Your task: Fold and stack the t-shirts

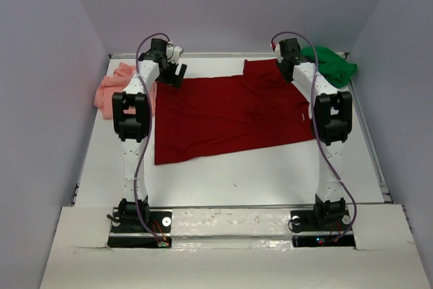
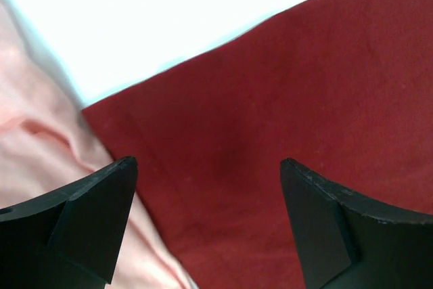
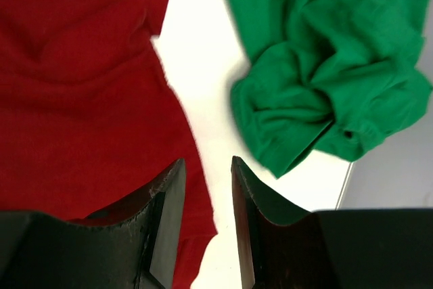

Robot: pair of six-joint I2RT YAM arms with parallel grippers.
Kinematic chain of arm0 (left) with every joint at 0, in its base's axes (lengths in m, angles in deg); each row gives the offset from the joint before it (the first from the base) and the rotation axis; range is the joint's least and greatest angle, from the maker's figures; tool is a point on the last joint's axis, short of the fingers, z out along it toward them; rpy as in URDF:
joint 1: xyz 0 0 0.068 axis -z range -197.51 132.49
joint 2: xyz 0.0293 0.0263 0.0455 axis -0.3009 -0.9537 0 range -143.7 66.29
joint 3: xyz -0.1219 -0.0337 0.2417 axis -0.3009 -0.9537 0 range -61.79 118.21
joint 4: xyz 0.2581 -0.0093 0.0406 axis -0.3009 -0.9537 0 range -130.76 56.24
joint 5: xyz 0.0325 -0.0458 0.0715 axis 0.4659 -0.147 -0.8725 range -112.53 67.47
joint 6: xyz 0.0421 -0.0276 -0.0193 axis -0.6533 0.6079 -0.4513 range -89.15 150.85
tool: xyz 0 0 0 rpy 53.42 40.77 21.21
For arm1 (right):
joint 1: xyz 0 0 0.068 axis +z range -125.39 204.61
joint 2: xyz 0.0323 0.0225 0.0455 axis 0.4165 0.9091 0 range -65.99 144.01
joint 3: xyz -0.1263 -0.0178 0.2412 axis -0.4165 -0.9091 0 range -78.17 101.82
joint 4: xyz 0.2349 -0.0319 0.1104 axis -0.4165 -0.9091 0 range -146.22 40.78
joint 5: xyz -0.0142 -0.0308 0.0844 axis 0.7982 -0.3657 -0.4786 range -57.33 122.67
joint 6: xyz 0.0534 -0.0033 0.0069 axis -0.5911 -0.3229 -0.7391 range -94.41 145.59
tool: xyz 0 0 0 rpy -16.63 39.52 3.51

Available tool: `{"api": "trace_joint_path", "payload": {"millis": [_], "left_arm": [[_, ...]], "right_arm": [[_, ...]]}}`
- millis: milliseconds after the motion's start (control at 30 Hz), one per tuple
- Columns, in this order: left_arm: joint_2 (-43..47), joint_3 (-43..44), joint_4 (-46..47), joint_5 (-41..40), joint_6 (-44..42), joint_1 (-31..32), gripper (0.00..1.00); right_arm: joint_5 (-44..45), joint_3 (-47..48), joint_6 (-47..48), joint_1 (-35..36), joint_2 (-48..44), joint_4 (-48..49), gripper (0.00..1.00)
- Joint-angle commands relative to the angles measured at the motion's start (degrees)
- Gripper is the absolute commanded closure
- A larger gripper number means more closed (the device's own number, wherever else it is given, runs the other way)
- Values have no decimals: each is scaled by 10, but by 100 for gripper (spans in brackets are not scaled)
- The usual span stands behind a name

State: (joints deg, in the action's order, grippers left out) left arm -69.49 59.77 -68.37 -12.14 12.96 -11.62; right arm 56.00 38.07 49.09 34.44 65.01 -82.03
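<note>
Lying spread flat across the middle of the white table (image 1: 264,174), the dark red shirt (image 1: 230,116) has its far right part bunched and lightly wrinkled. The pink shirt (image 1: 111,89) sits crumpled at the far left of the table, touching the left edge of the red shirt. The green shirt (image 1: 333,64) sits crumpled at the far right corner, separated from the red shirt by a strip of bare table.

The left gripper (image 2: 210,187) is positioned over the far left corner of the red shirt, beside the pink shirt (image 2: 40,153). Its fingers are spread wide and hold nothing.

The right gripper (image 3: 207,221) is positioned over the far right edge of the red shirt (image 3: 81,99), with the green shirt (image 3: 325,65) just beyond. Its fingers stand close together with a narrow gap between them, and nothing is pinched.
</note>
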Motion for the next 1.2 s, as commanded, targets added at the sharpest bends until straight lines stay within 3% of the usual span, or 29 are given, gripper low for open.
{"api": "trace_joint_path", "payload": {"millis": [0,533,1167], "left_arm": [[-12,55,-24,34,2,-4,4],[-51,78,9,8,44,-46,4],[-45,85,19,57,40,-49,5]], "right_arm": [[-10,-41,-7,-1,-47,4,61],[-29,-153,-14,-1,-129,3,65],[-34,-155,-18,-1,-123,-8,66]]}}
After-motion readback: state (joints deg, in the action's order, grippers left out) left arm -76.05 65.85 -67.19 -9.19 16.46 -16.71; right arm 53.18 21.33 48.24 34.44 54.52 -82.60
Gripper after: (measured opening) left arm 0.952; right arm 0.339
